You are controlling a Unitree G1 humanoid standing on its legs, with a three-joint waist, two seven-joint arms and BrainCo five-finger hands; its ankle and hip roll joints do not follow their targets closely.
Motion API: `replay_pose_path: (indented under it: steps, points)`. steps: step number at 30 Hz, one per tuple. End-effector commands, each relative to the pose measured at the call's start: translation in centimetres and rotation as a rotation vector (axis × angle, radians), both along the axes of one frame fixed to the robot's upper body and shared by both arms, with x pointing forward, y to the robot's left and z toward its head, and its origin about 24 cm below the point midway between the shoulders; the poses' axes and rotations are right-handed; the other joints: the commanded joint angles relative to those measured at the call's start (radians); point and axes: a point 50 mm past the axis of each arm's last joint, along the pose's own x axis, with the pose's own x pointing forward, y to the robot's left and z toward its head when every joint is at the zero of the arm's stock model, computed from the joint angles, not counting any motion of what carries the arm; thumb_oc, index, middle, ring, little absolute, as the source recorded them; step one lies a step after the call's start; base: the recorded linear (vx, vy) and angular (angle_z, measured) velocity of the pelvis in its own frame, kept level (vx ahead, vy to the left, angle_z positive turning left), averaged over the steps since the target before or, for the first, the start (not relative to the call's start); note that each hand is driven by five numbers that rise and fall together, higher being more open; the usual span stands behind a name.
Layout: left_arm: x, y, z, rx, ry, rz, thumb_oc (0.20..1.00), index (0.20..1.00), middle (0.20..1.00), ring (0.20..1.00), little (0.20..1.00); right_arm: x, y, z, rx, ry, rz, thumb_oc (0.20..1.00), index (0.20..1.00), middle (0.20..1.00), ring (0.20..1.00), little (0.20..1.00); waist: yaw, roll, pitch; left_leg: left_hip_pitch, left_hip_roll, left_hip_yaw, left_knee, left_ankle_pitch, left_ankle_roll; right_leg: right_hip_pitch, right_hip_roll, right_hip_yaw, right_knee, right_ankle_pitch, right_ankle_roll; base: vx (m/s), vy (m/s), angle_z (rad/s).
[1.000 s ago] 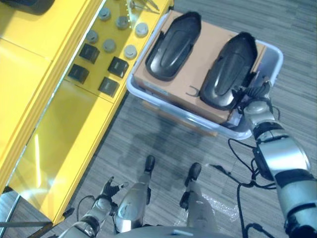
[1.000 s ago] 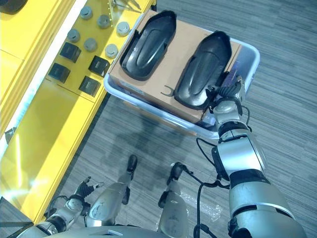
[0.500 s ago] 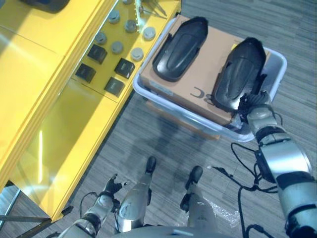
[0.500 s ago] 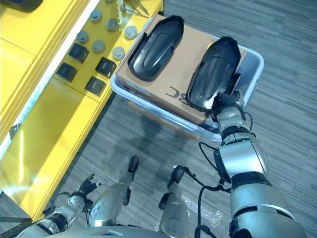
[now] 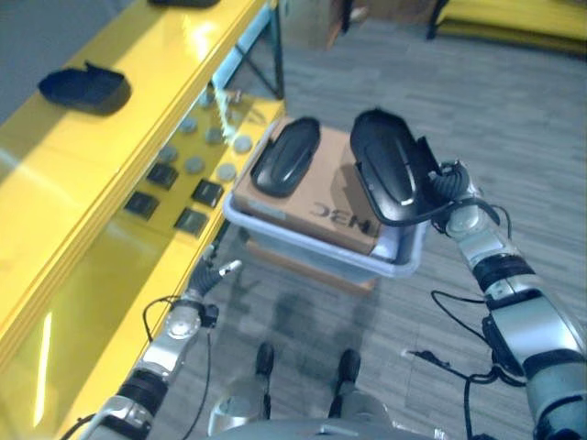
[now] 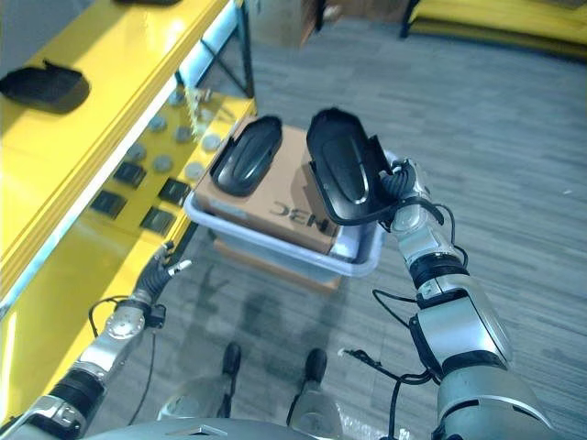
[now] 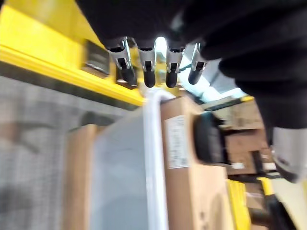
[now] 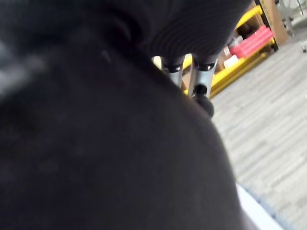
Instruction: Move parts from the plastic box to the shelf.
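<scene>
R hand (image 6: 401, 195) grips black part (image 6: 342, 177) lifted above plastic box (image 6: 275, 257); 2nd part (image 6: 247, 154) on cardboard.

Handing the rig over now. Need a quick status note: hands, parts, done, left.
Right hand: shut on a black part, lifted clear of the box.
Left hand: open, empty, low beside the shelf.
Second black part lies on the cardboard in the box. Two parts already sit on the shelf's top level.
Done: two on the shelf, one picked up.
Left: set the held part on the shelf, then fetch the last one.
</scene>
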Motion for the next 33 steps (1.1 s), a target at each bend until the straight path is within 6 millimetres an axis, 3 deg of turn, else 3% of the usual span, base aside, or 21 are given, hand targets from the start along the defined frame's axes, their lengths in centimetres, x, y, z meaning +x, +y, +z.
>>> replay_pose_path:
  steps: [1,3,6,11,16,23,28,33]
  points:
    - [-0.1,-0.6,-1.0,-0.087,0.049,-0.017,1.0,1.0,1.0,1.0,1.0,-0.1,-0.9,2.3,-0.112,-0.064,0.002,0.2,0.2,0.2,0.2,0.2,0.006,-0.036,-0.056,-0.005,0.045,0.03,-0.001,-0.013,-0.058,0.107,-0.064,0.024,0.009,-0.099,0.09,0.04,-0.018,-0.3]
    - [0.9,-2.2,0.2,-0.338,0.029,-0.007,1.0,1.0,1.0,1.0,1.0,0.0,1.5,3.2,-0.189,-0.095,0.114,0.2,0.2,0.2,0.2,0.2,-0.024,-0.044,-0.096,0.04,0.053,0.05,-0.001,-0.02,-0.062,0.14,-0.061,0.037,0.016,-0.112,0.088,0.03,-0.027,-0.24]
    - [1.7,-4.8,0.6,-0.51,0.059,-0.037,1.0,1.0,1.0,1.0,1.0,-0.2,2.9,2.9,-0.218,-0.099,0.175,0.2,0.2,0.2,0.2,0.2,-0.046,-0.051,-0.13,0.077,0.058,0.063,-0.001,-0.033,-0.06,0.163,-0.06,0.049,0.022,-0.122,0.086,0.02,-0.019,-0.19]
    - [3.1,-9.2,0.3,-0.766,0.173,-0.048,1.0,1.0,1.0,1.0,1.0,-0.2,7.4,2.5,-0.239,-0.12,0.347,0.2,0.2,0.2,0.2,0.2,-0.085,-0.061,-0.177,0.131,0.066,0.091,-0.001,-0.052,-0.056,0.192,-0.052,0.08,0.027,-0.135,0.082,0.01,-0.027,-0.2]
    - [3.6,-11.2,0.2,-0.824,0.228,-0.045,1.0,1.0,1.0,1.0,1.0,-0.2,10.3,2.3,-0.239,-0.13,0.447,0.2,0.2,0.2,0.2,0.2,-0.102,-0.062,-0.193,0.152,0.072,0.103,-0.001,-0.058,-0.052,0.201,-0.046,0.094,0.03,-0.14,0.078,0.0,-0.014,-0.13]
    - [4.3,-13.7,1.5,-0.835,0.231,-0.104,1.0,1.0,1.0,1.0,1.0,-0.4,14.4,1.0,-0.206,-0.105,0.578,0.2,0.2,0.2,0.2,0.2,-0.108,-0.066,-0.201,0.167,0.074,0.108,-0.001,-0.063,-0.048,0.212,-0.037,0.1,0.03,-0.141,0.073,0.0,-0.006,-0.02]
    - [4.9,-14.2,2.8,-0.863,0.192,-0.115,1.0,1.0,1.0,1.0,1.0,-0.8,16.0,0.3,-0.203,-0.083,0.646,0.2,0.2,0.2,0.2,0.2,-0.109,-0.067,-0.199,0.167,0.073,0.105,-0.001,-0.061,-0.048,0.212,-0.036,0.098,0.031,-0.143,0.072,0.0,0.0,0.0]
    - [6.0,-13.8,3.8,-0.79,0.141,-0.125,1.0,1.0,1.0,1.0,1.0,-2.3,19.4,-0.5,-0.154,-0.07,0.804,0.2,0.2,0.2,0.2,0.2,-0.113,-0.065,-0.197,0.169,0.072,0.103,-0.001,-0.061,-0.048,0.216,-0.036,0.096,0.033,-0.144,0.071,0.0,0.0,0.0]
